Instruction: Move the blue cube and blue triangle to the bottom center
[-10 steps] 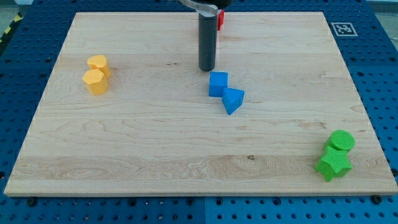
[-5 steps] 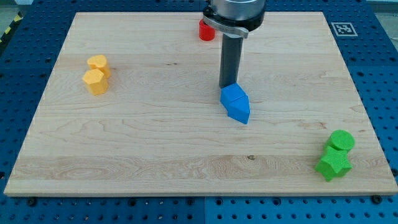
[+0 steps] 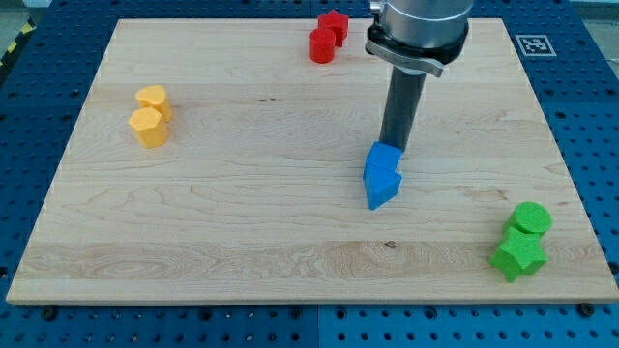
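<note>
The blue cube and the blue triangle sit pressed together a little right of the board's middle, the triangle below the cube, its point toward the view's bottom. My tip is at the cube's upper right edge and looks to be touching it. The rod rises from there toward the view's top.
Two red blocks sit at the top centre, left of the arm. Two yellow blocks sit at the left. Two green blocks sit at the bottom right corner. The wooden board's bottom edge runs along the view's bottom.
My tip has moved right and down, pushing the blue cube and triangle right and down across the board. The two blue blocks have turned and closed up against each other.
</note>
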{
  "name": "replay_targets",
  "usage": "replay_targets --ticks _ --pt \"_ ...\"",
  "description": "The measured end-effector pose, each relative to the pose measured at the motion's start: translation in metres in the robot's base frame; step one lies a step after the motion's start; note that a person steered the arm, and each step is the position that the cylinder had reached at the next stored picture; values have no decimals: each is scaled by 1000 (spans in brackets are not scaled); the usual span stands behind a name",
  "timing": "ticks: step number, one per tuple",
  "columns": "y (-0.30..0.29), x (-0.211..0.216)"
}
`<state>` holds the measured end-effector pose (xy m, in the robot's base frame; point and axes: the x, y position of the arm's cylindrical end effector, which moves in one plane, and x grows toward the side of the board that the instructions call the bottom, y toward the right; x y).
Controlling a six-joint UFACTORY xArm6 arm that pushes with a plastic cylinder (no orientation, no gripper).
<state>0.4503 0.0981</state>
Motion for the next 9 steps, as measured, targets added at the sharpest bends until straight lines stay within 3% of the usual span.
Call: replay_targets --ticks 4,9 --pt "16 44" --pt "-42 83"
